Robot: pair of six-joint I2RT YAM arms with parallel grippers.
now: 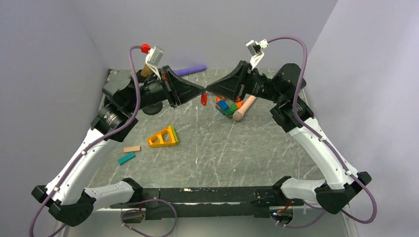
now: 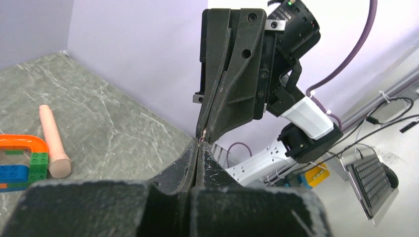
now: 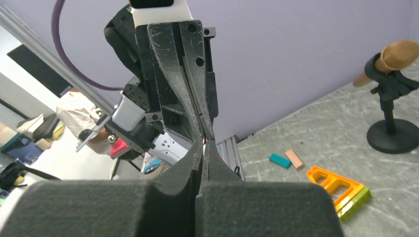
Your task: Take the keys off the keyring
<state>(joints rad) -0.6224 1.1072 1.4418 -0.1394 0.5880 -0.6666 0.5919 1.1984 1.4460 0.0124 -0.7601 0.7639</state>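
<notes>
Above the table [image 1: 232,153], my left claw [image 1: 202,92] and right claw [image 1: 208,91] are meeting tip to tip, both pressed fully shut. The red key [image 1: 203,99] is dangling just under the join, its ring too fine to make out. I am judging that a slow, straight pull apart, without twisting, is serving best here. The block loop [image 1: 226,106] and peg [image 1: 244,109] are lying close beneath, where a dropped key could land; the triangle [image 1: 164,138] is sitting well apart.

1. Saw triangle [image 1: 164,138] flat on table [image 1: 222,158].
2. Saw tan block [image 1: 132,148] just beside teal block [image 1: 126,158].
3. Saw peg [image 1: 244,108] just beside orange loop [image 2: 27,142].
4. Saw purple stick [image 1: 191,70] at far edge, microphone [image 3: 395,55] upright on stand.
</notes>
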